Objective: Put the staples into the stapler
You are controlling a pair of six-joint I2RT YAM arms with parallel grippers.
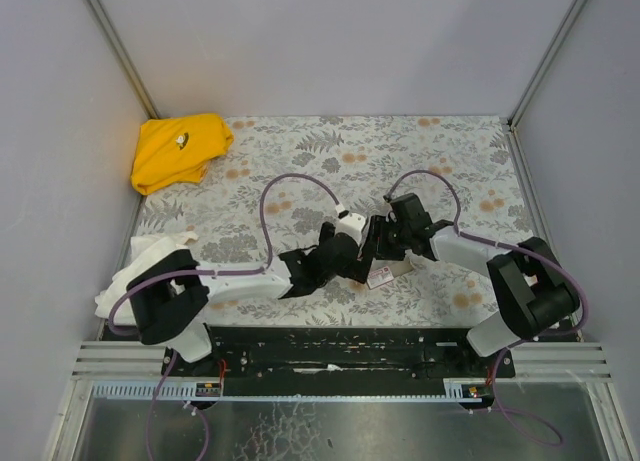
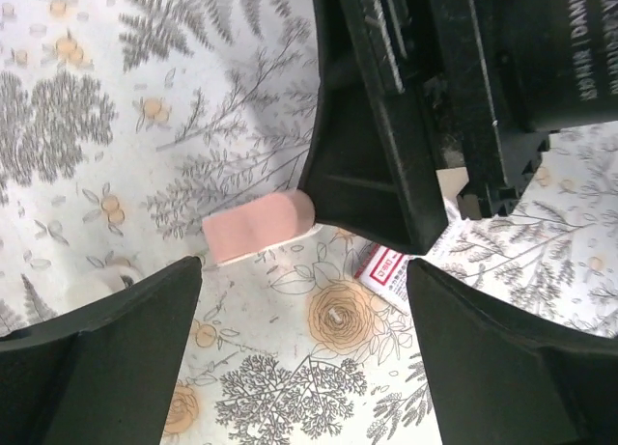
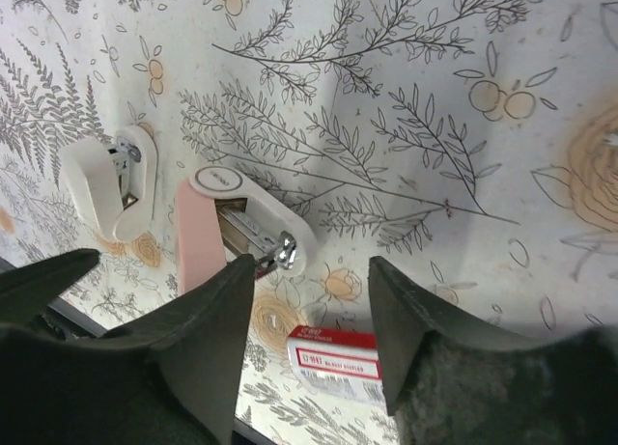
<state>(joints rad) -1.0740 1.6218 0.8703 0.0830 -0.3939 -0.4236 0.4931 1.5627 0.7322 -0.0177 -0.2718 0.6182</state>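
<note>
Left arm (image 1: 240, 281) and right arm (image 1: 468, 249) reach inward, grippers close together. Left gripper (image 2: 304, 353) jaws wide apart, empty. Right gripper (image 3: 311, 315) parted, empty.

soft, even light fills the overhead view: the tabletop (image 1: 300, 151) is bright, without glare, and the shadows on it are faint and soft-edged. the yellow cloth (image 1: 178, 151) at its far left corner looks strongly saturated. in the left wrist view the left gripper (image 2: 304, 266) is near-black, almost without detail, while the floral print is sharp. in the right wrist view pale shadow bands cross the print, metal on the stapler (image 3: 261, 208) glints, and the right gripper (image 3: 312, 262) is blurred.
</note>
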